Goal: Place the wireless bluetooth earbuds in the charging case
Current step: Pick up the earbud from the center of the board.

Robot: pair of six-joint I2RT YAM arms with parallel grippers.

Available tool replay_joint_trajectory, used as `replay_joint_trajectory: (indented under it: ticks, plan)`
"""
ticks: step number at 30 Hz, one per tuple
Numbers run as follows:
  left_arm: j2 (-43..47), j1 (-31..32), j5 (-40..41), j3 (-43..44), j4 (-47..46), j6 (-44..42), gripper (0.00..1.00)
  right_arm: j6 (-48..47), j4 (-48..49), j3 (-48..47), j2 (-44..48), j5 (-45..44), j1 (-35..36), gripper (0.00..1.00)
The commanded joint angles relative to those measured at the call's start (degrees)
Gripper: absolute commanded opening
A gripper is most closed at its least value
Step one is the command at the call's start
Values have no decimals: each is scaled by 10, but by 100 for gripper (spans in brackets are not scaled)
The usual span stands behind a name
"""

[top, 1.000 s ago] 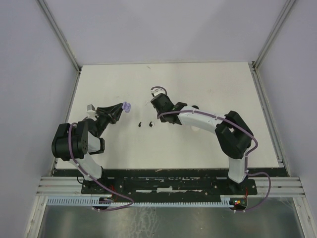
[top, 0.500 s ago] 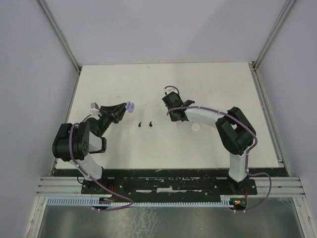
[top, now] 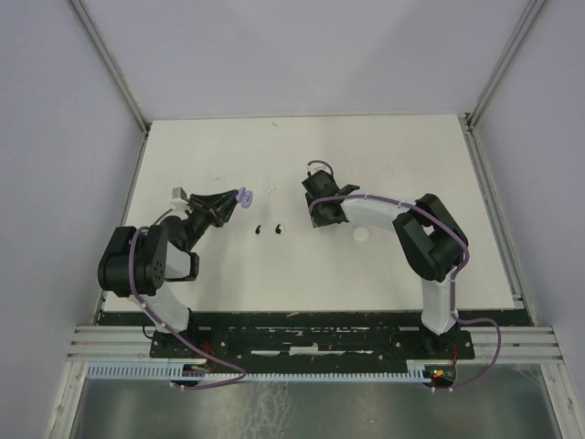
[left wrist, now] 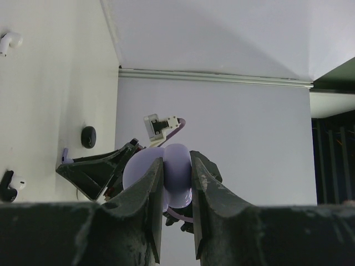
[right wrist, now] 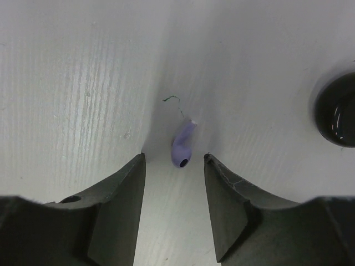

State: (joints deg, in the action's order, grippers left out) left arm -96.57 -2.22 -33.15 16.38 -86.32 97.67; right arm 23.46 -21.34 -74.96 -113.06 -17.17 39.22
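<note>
Two claws. Right gripper point(right wrist: 173, 159): jaws parted, having sprung apart within the last second; lilac earbud point(right wrist: 183, 145) lies loose between them on the white table point(top: 411, 155), far half, centre, black disc point(right wrist: 335, 111) near. Left gripper point(left wrist: 176, 166): still clenched on lilac charging case point(left wrist: 143, 169), aloft. Pale walls point(top: 274, 55) around.
</note>
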Motion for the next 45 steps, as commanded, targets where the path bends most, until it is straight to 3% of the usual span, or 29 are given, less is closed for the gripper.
replay_joint_trajectory:
  ticks: [1, 24, 45]
  plan:
    - [14, 5, 2, 16, -42, -18, 3, 8, 20, 5, 7, 5, -3, 58]
    - [-4, 11, 3, 19, -54, -15, 3, 27, 23, -28, -16, 61, 23, 58]
    - [-17, 10, 1, 21, -71, -8, 3, 17, -17, -91, -44, 4, 38, 59]
